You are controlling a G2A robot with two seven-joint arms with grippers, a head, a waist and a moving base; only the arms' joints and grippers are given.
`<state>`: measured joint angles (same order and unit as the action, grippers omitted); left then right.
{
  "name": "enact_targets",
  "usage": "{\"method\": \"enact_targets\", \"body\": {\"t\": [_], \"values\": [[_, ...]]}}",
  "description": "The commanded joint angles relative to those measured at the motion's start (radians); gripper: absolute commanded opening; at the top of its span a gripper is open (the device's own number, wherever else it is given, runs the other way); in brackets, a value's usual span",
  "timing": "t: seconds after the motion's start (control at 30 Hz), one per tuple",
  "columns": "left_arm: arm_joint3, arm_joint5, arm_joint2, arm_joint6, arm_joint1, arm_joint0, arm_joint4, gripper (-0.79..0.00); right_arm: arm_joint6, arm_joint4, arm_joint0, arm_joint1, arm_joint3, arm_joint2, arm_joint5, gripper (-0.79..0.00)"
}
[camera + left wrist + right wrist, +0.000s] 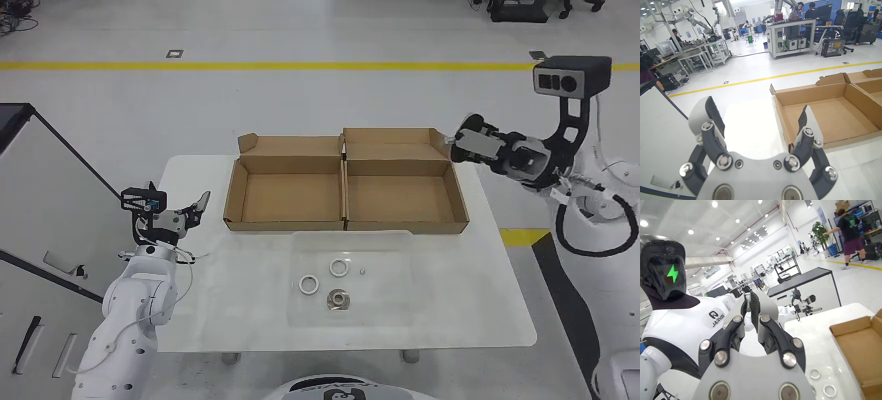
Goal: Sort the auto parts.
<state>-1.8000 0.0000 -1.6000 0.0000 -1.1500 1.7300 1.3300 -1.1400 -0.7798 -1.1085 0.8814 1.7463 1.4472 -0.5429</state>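
Cardboard: left box [290, 200] and right box [405, 200], open, touching, at 12 o'clock of clear tray [300, 250]. Tray holds larger white ring [308, 285], smaller white ring [340, 268] and round metal part [338, 299]. Right gripper [748, 300] pinches threaded bolt [748, 303] above right box's 1 o'clock corner. Left gripper [761, 111] spread, at table's [480, 300] 9 o'clock edge.

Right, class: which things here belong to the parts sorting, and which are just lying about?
Job: bolt in right hand, two rings, nut, tray, two boxes.
Lying about: side table, yellow floor line.

Left gripper [757, 103] spread wide, arm bent low; right gripper [748, 295] raised, tight around a bolt [748, 304].
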Motion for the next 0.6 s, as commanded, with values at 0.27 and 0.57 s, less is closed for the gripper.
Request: {"method": "enact_targets", "body": {"t": [0.27,0.57], "values": [[0.000,0.000,0.000,0.000,0.000,0.000,0.000,0.000,-0.146,0.089,0.286,0.021,-0.281,-0.121,0.009,-0.785],[0.000,0.000,0.000,0.000,0.000,0.000,0.000,0.000,-0.150,0.376,0.487,0.041,-0.490,-0.292,0.013,-0.785]]}}
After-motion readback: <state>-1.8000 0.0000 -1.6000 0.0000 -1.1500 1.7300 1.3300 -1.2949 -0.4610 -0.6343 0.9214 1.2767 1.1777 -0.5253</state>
